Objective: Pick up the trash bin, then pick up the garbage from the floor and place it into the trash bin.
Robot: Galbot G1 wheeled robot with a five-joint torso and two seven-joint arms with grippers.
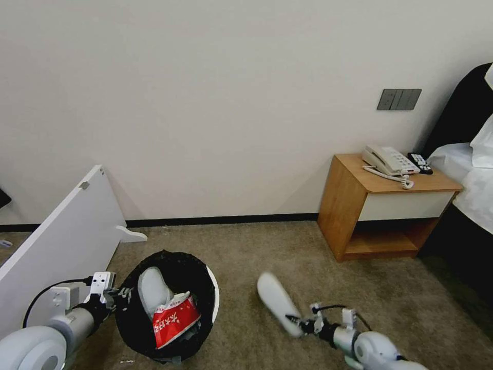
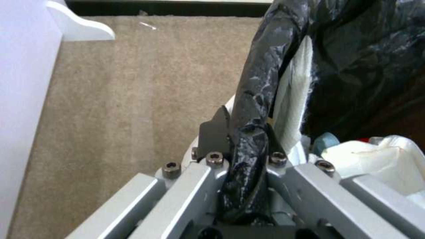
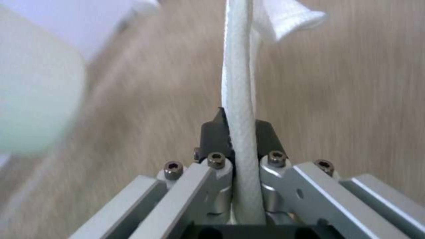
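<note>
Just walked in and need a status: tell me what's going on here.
The robot is clearing litter from a carpeted bedroom floor. Its left gripper is clamped on the bag-lined rim of the trash bin, which already holds one white slipper and a red-and-white carton. Its right gripper grips a second white slipper, held above the carpet to the bin's right.

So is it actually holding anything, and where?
Left gripper pinches the trash bin by its bag-covered rim; right gripper clamps a white slipper by its edge.
</note>
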